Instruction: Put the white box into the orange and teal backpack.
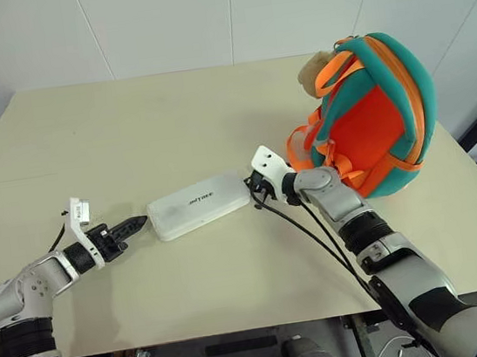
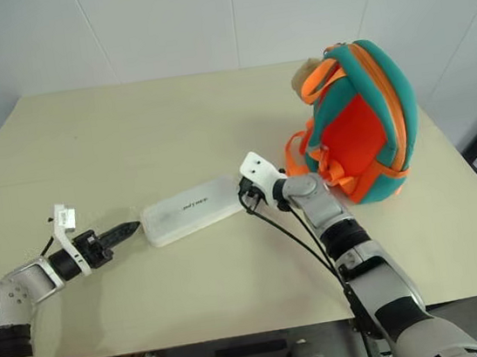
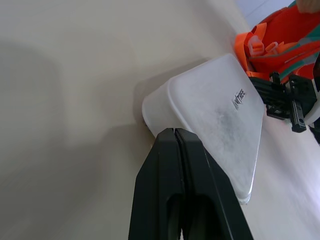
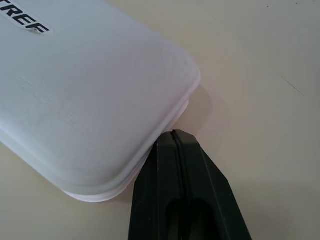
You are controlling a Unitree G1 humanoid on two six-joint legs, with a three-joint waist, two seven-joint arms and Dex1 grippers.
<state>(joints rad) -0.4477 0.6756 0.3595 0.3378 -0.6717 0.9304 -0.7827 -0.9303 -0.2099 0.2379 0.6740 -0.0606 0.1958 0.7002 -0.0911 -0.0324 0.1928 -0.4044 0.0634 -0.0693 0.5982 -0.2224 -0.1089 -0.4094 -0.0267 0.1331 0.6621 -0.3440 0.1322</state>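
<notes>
The beige worktop (image 1: 171,134) carries the orange and teal backpack (image 1: 380,116) far right. The white box (image 1: 198,206) lies flat mid-worktop between my two end effectors: left (image 1: 139,223) and right (image 1: 254,187), both closed, empty, tips at its ends.

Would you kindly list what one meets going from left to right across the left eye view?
left gripper → white box → right gripper → orange and teal backpack

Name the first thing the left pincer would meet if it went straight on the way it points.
Most likely the near short end of the white box: the shut left pincer points right at it.
</notes>
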